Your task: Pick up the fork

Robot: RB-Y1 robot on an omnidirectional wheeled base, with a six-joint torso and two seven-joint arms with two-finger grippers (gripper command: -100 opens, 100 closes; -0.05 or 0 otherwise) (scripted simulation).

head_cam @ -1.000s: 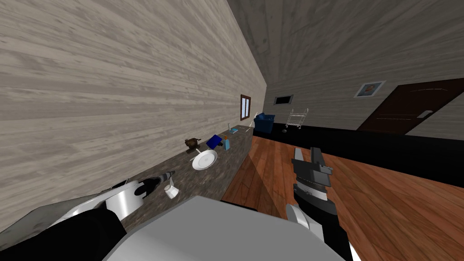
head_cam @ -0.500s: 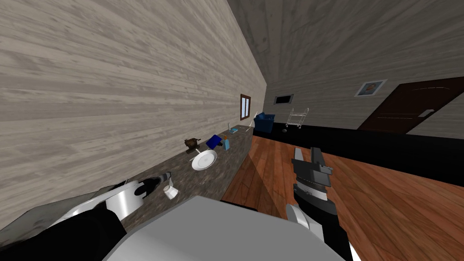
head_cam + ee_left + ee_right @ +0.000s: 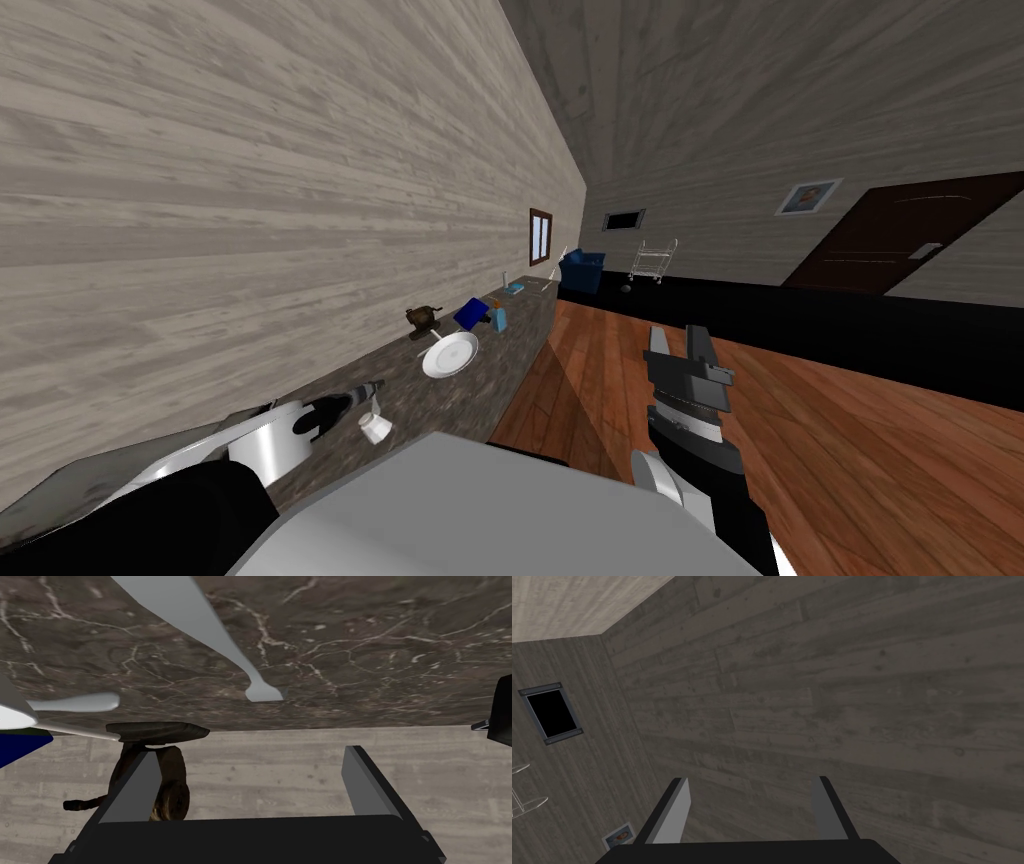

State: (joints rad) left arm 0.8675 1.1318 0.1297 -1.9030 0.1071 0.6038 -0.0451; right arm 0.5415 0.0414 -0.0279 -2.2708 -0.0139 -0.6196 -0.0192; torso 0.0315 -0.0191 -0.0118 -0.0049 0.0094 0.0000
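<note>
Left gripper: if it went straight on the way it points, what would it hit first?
Probably the dark veined counter: the fingers of the open left gripper point at its top, not at the pale plank wall behind it. Depth is unclear.

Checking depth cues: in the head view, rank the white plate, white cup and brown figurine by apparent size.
Largest: white plate. Then white cup and brown figurine: about alike, the cup nearer the camera, so unranked.
</note>
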